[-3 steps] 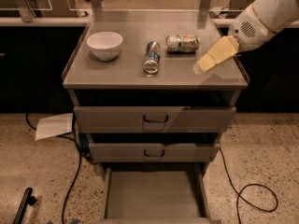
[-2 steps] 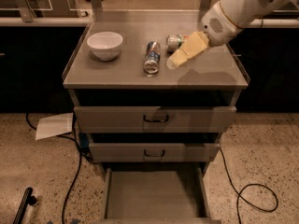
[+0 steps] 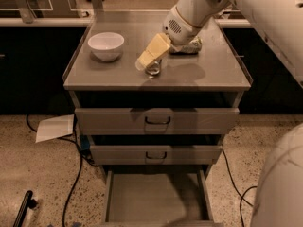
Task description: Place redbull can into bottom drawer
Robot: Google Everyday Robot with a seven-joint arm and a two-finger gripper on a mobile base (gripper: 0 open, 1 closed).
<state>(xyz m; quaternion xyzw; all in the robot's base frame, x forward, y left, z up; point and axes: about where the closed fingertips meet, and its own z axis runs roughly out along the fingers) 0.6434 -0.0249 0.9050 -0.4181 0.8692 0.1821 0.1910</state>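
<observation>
While the grey counter [image 3: 213,74] stands on a speckled floor [image 3: 38,174] with black cables [image 3: 71,193], the gripper [image 3: 147,60] hangs over the redbull can [image 3: 153,70] at the counter's middle, covering most of it; whether it grasps the can cannot be told. A white bowl [image 3: 106,45] sits toward the upper left, and at the bottom of the frame the bottom drawer [image 3: 156,197] is pulled out.

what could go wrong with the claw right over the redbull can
The claw covers most of the redbull can, which lies on its side on the cabinet top; an off-centre grip could roll it away. The green can lies behind the arm and might get knocked. The bottom drawer is open but low; a loose grip risks a drop.
</observation>
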